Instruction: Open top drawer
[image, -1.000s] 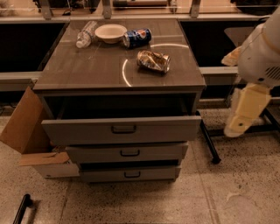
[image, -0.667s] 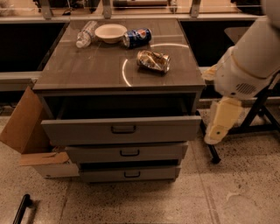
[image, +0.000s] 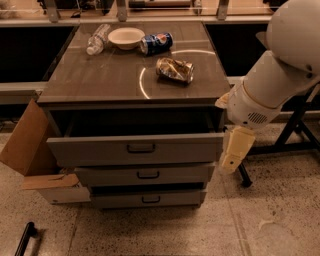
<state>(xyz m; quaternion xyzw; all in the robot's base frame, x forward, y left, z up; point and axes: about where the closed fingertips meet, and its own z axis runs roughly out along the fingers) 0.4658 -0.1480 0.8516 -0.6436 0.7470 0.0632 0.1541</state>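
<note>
Wide grey top drawer (image: 135, 150) part open; cream gripper (image: 234, 152) beside its right end, open and empty. Brown cardboard box (image: 25, 145) left; white arm (image: 270, 90) cropped.

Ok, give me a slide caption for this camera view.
Top drawer stands open; the gripper hangs beside its front corner.

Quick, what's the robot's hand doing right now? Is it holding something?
Gripper: hangs next to the right end of the pulled-out top drawer; open, holding nothing.
</note>
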